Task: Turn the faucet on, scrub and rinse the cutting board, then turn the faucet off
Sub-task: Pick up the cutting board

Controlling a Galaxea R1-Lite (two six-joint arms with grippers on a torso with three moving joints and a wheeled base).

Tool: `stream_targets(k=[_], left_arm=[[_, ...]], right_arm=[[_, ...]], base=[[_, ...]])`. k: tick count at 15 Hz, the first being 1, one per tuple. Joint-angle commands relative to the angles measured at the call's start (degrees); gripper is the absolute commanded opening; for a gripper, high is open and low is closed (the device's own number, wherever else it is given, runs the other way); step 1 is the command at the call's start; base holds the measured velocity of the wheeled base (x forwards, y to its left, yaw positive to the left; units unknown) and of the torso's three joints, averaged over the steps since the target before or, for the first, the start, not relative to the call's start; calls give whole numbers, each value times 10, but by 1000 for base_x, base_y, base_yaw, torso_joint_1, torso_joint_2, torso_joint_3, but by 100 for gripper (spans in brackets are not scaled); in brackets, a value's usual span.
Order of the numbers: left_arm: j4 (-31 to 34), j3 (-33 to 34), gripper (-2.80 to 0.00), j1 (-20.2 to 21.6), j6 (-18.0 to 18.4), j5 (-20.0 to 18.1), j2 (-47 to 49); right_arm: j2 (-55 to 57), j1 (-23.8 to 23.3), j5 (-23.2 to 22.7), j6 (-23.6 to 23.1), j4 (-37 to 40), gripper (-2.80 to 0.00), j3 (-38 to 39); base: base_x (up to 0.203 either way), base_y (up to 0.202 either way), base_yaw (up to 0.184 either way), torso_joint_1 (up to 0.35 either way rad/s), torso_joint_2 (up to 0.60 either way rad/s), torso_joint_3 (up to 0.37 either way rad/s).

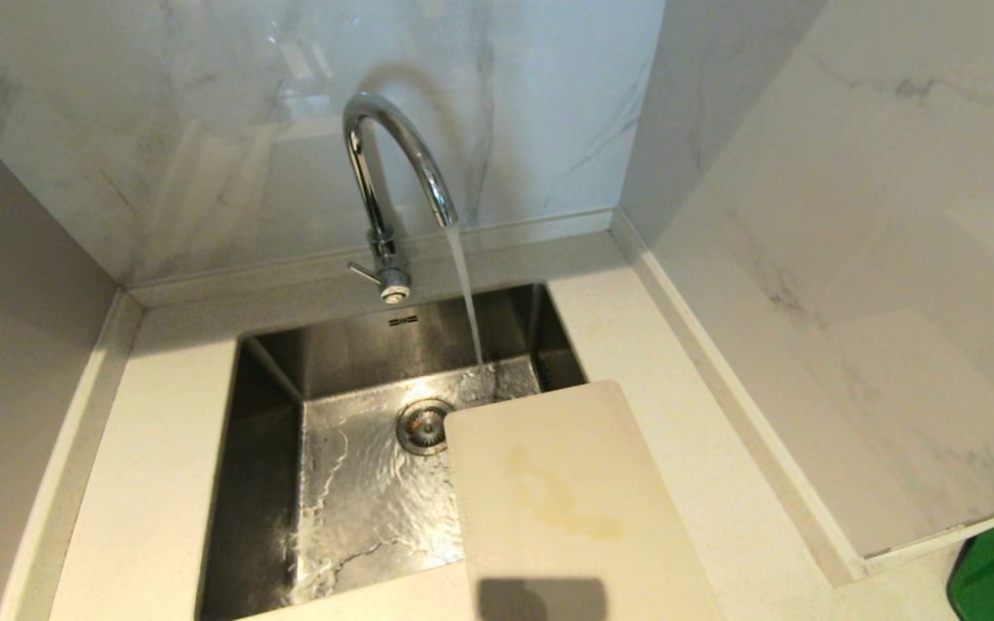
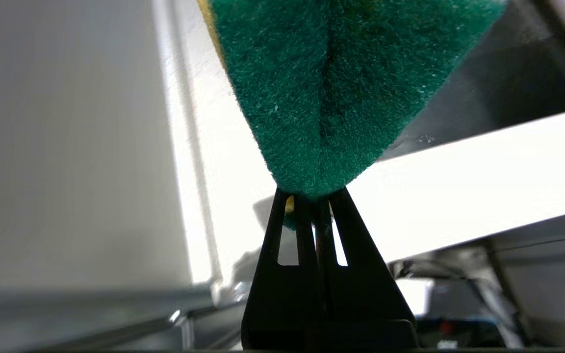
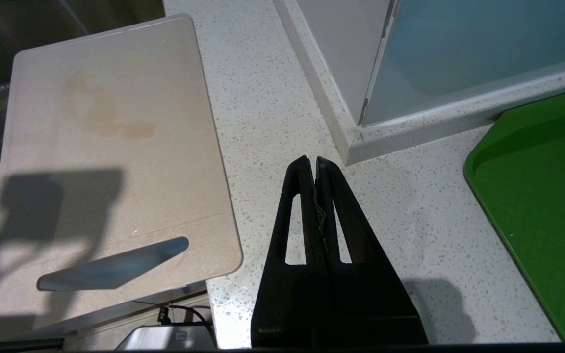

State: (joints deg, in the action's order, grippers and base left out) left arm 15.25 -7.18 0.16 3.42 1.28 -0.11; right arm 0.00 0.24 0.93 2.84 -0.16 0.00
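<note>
Gripping a green scouring sponge [image 2: 331, 93] with a yellow back, the left end effector [image 2: 312, 196] has its black fingers pinched tight on the sponge's folded end, over the pale speckled counter [image 1: 160, 448]. Water pours from the tall chrome gooseneck faucet [image 1: 385, 172] into the square steel sink [image 1: 350, 483]. Right of the drain, the cream-white plastic cutting board [image 1: 566, 500] lies flat across the sink's right edge and the counter, yellowish stain up. The right end effector [image 3: 316, 162] hangs closed and empty above the counter between board and bright green tray [image 3: 542, 196].
</note>
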Motion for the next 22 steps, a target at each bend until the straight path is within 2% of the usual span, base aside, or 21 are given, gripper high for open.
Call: stream_targets(k=[1,2,3,4,22], left_arm=[[-28,20,-280,0,-4,-8,1],[-28,20,-280,0,-11,-8,1],[-30,21,-280,0,-39,-6,1],[-30,21,-280,0,-49,-4,2],[-29,20,-280,0,-48,-2,2]], right_arm=[[0,0,0,1,0,-280,1],[0,0,0,1,0,-280,1],[0,0,0,1,0,-280,0],[0,0,0,0,0,-280,0],[0,0,0,1,0,-280,0]], base=[[0,0,0,0,0,0],[0,0,0,0,0,0],[0,0,0,0,0,0],[0,0,0,0,0,0],[0,0,0,0,0,0]])
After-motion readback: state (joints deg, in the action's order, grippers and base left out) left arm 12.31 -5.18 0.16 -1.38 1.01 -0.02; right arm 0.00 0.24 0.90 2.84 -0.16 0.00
